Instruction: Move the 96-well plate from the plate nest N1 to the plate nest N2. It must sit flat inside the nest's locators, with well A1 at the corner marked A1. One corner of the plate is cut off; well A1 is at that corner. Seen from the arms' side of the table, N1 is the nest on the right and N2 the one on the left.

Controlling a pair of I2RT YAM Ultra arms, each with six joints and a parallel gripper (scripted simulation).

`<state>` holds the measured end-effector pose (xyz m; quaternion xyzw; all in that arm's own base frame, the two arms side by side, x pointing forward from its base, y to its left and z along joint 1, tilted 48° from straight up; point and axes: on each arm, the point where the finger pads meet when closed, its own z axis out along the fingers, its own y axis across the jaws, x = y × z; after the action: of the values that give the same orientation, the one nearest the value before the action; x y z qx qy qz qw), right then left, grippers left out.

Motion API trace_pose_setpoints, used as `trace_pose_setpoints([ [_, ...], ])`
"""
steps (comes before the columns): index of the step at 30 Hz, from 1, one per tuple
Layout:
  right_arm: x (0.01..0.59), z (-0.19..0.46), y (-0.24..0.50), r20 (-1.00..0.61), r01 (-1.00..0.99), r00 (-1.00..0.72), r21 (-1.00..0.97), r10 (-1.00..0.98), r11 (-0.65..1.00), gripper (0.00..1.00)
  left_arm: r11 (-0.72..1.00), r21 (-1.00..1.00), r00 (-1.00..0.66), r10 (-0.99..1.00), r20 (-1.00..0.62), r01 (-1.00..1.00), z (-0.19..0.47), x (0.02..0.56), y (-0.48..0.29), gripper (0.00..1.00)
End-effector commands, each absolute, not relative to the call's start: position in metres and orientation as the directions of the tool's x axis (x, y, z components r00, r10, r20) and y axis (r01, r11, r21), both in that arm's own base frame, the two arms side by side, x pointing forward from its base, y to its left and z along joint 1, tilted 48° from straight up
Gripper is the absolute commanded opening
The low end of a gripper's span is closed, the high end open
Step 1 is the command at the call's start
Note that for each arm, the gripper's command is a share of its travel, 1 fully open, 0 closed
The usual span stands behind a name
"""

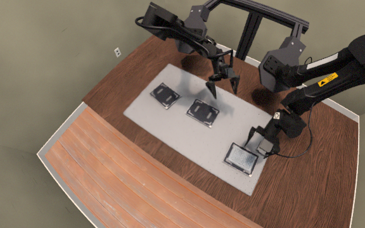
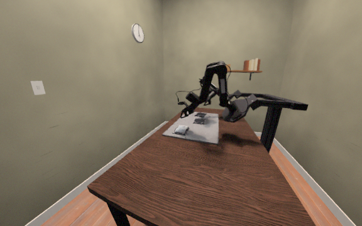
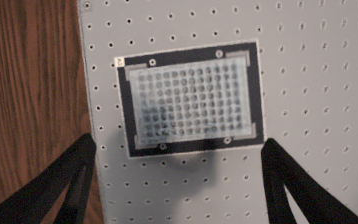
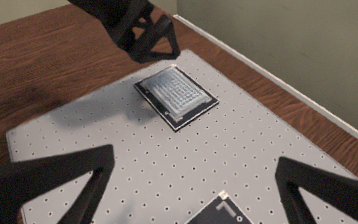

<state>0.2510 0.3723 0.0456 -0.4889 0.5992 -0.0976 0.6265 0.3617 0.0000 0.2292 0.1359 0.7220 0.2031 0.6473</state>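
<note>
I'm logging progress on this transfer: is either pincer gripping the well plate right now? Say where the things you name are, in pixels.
No, the plate (image 3: 190, 100) lies in a nest (image 3: 257, 105) with both left pincer fingers standing wide, and the right pincer (image 4: 193, 160) is away from it.

The 96-well plate (image 1: 241, 158) (image 2: 181, 129) (image 3: 192, 100) (image 4: 176, 92) lies in N2 (image 1: 251, 173) (image 2: 175, 134) (image 3: 257, 100) (image 4: 179, 125) — left gripper (image 1: 256, 148) (image 2: 185, 113) (image 3: 178, 142) (image 4: 166, 54) near it, right gripper (image 1: 225, 95) (image 2: 207, 103) (image 4: 195, 156) spread wide.

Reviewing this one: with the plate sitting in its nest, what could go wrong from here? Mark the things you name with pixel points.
The 96-well plate (image 1: 242, 158) (image 2: 181, 129) (image 3: 190, 102) (image 4: 177, 92) lies inside the nest's corner locators, but its cut corner isn't discernible beside the A1 mark (image 1: 250, 175) (image 3: 120, 62) (image 4: 174, 65), so a wrong orientation could go unnoticed.

An edge might be riding slightly high; the views don't settle flatness.

The open left gripper (image 1: 256, 147) (image 2: 185, 113) (image 3: 178, 142) (image 4: 163, 40) is near the plate and might nudge it if it dips.
</note>
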Motion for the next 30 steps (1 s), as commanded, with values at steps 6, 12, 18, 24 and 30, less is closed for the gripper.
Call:
trace_pose_setpoints([
  [6, 0.245, 0.042, 0.374, -0.645, -0.471, 0.275, -0.737, -0.713, 0.485, 1.0, 0.937, 0.308, 0.0, 0.312, -0.95, -0.163, 0.228, 0.359, -0.007, 1.0],
  [12, 0.245, 0.042, 0.374, -0.645, -0.471, 0.275, -0.737, -0.713, 0.485, 1.0, 0.934, 0.33, -0.026, 0.33, -0.944, -0.139, 0.219, 0.359, -0.01, 1.0],
  [18, 0.245, 0.042, 0.374, -0.645, -0.471, 0.275, -0.737, -0.713, 0.485, 1.0, 0.934, 0.33, -0.026, 0.33, -0.944, -0.139, 0.219, 0.359, -0.01, 1.0],
  [24, 0.245, 0.042, 0.374, -0.645, -0.471, 0.275, -0.737, -0.713, 0.485, 1.0, 0.934, 0.324, -0.009, 0.326, -0.945, -0.152, 0.227, 0.36, -0.008, 1.0],
  [30, 0.245, 0.042, 0.374, -0.645, -0.471, 0.275, -0.737, -0.713, 0.485, 1.0, 0.934, 0.324, -0.009, 0.326, -0.945, -0.152, 0.227, 0.36, -0.008, 1.0],
])
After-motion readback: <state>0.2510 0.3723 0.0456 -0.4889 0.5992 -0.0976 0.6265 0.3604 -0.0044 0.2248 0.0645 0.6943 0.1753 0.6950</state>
